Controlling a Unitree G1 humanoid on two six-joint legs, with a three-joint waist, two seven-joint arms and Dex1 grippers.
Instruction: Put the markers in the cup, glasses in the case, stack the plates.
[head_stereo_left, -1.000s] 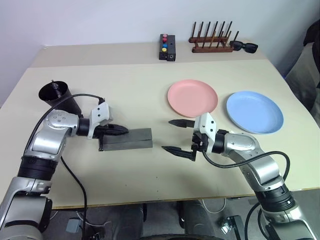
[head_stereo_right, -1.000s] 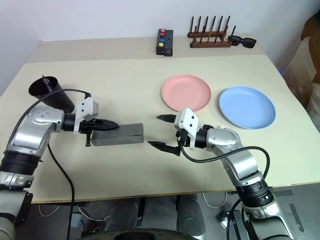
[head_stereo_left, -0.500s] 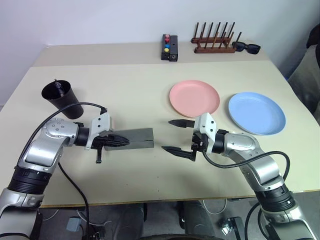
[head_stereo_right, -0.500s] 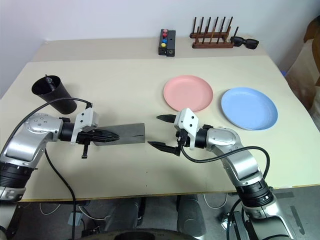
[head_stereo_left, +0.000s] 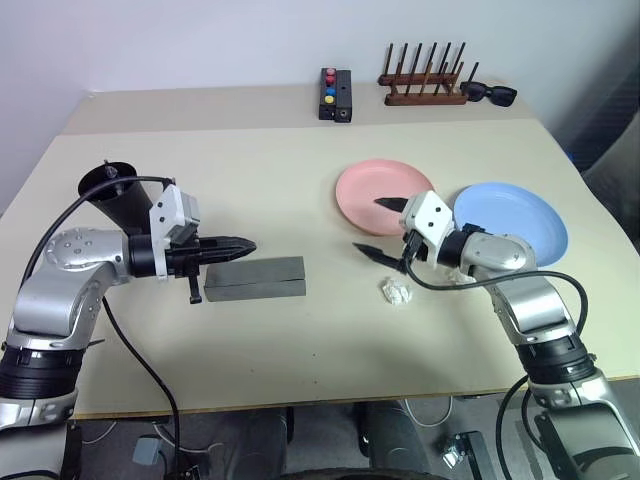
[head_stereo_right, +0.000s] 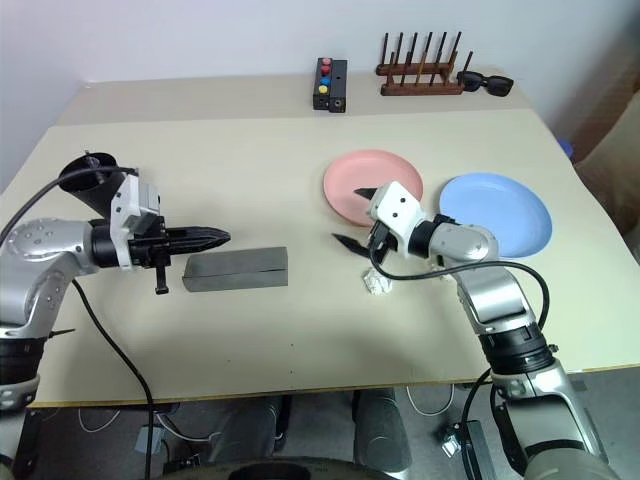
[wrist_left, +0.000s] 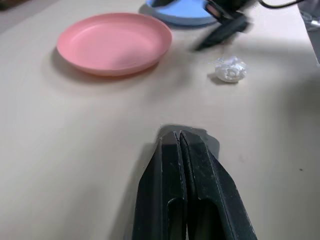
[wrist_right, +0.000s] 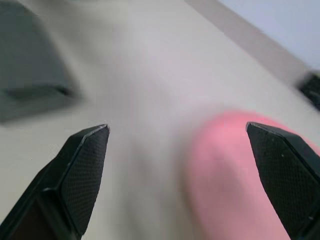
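Observation:
The grey case (head_stereo_left: 255, 278) lies closed on the table. My left gripper (head_stereo_left: 248, 246) hovers shut just above its left end, pointing right and holding nothing. Behind that arm stands the black cup (head_stereo_left: 120, 195), with a slim marker tip (head_stereo_left: 108, 169) poking out of its rim. My right gripper (head_stereo_left: 377, 228) is open and empty at the near edge of the pink plate (head_stereo_left: 385, 190). The light blue plate (head_stereo_left: 515, 222) lies beside the pink one, to its right. The glasses are in view.
A small white crumpled wad (head_stereo_left: 397, 291) lies on the table below my right gripper. Along the back edge stand a black box with coloured buttons (head_stereo_left: 335, 95), a wooden peg rack (head_stereo_left: 425, 88) and black sunglasses (head_stereo_left: 490, 95).
My left gripper has lifted off the case, still shut. My right gripper has moved away and to the right, up to the pink plate, uncovering the white wad.

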